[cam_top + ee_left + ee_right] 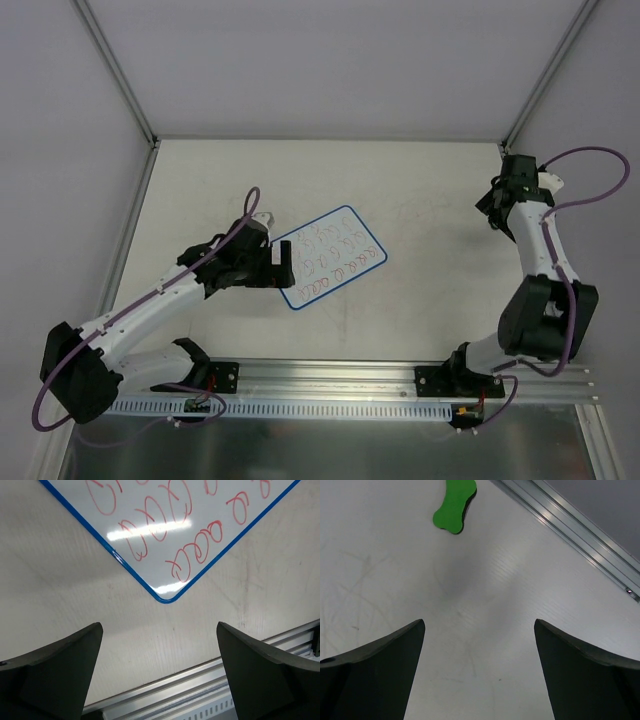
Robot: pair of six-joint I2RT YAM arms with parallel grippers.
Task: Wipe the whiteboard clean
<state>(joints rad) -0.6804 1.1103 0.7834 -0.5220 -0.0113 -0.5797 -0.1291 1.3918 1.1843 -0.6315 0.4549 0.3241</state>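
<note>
The whiteboard (pixel 330 255) lies flat at the table's middle, turned diagonally, with a blue rim and rows of red scribbles. Its near corner shows in the left wrist view (pixel 170 535). My left gripper (pixel 285 268) is open and empty, hovering at the board's left edge; in its wrist view (pixel 159 630) only bare table lies between the fingers. My right gripper (pixel 491 208) is open and empty at the far right. In its wrist view (pixel 479 625) a green bone-shaped eraser (pixel 455 505) lies on the table ahead of the fingers. The eraser does not show in the top view.
An aluminium rail (pixel 330 375) runs along the table's near edge and shows in the left wrist view (pixel 200 690). Another rail (pixel 570 530) borders the table beside the eraser. Grey walls enclose the table on the back and sides.
</note>
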